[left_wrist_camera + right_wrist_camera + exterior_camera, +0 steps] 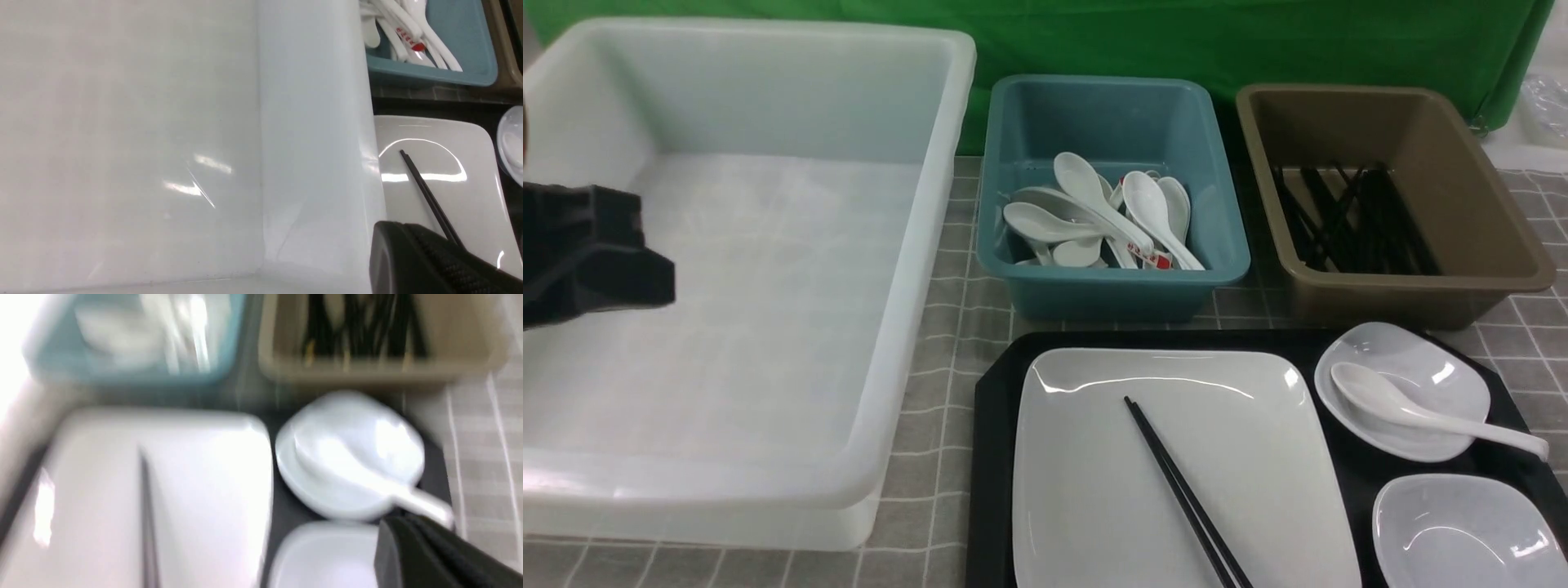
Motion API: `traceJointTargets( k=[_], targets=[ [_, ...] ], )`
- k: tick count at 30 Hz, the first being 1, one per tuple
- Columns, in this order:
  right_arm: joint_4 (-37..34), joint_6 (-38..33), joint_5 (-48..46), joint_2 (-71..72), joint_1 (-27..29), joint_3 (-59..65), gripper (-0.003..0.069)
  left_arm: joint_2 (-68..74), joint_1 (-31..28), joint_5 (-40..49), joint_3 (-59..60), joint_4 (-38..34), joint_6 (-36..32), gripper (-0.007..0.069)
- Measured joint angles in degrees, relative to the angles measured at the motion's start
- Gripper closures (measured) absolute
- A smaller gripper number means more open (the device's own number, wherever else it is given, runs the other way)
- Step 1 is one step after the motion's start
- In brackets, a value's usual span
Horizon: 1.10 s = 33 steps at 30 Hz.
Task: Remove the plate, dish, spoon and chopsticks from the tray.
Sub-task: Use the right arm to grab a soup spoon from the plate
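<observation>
The tray (992, 425) sat near right on the surface, carrying the plate (1094, 457) with the chopsticks (1176, 482) across it and the spoon (1413, 408) in the far-right dish (1388, 351). The right claw (392, 543) was closed and, through the blur, seemingly empty. The left claw (388, 253) was unreadable. For the spoon, open first, then straddle the handle squarely.

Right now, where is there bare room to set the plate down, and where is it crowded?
Bare: the floor of the white tub, left of the blue tub; also the checked cloth strip between that tub and the tray. Crowded: the tray, the blue tub of spoons, the brown tub of chopsticks.
</observation>
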State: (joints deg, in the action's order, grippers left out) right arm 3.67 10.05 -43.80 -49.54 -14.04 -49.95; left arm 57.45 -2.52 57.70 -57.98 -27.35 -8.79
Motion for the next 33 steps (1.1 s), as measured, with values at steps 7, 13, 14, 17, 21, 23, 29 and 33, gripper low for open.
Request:
traceJointTargets(
  k=[7,13,14,17,21,23,29,33],
  targets=[
    [-0.77,-17.91,-22.41,-24.94,1.64,-18.38,0.0641,4.29,13.96,-0.16,-0.11,0.0,-0.07,0.0624],
    [-0.57,-22.37,-19.55,-37.3,3.55,-22.65,0.0598,10.0,31.95,-10.57,-0.37,2.49,3.04,0.0624],
    [-0.51,-22.95,-17.31,-39.5,3.63,-22.7,0.0557,11.26,35.15,-13.54,-0.41,2.69,3.09,0.0624],
    [-0.51,-24.93,-13.82,-44.26,3.63,-22.83,0.0472,14.68,40.68,-21.38,-0.44,2.77,1.89,0.0624],
    [0.63,-26.81,-11.55,-49.65,3.63,-22.83,0.0384,20.04,45.58,-30.04,-1.0,2.81,-3.52,0.0624],
    [2.41,-26.48,-10.06,-51.74,3.63,-22.83,0.037,22.53,46.1,-31.37,-1.86,2.76,-4.71,0.0624],
    [8.38,-22.73,-6.28,-55.34,3.63,-22.88,0.0333,26.24,46.1,-32.35,-3.39,2.81,-4.99,0.0624],
    [9.33,-22.06,-5.13,-57.03,3.63,-22.88,0.0271,26.74,46.1,-32.52,-3.4,3.24,-5.21,0.0622]
  ],
)
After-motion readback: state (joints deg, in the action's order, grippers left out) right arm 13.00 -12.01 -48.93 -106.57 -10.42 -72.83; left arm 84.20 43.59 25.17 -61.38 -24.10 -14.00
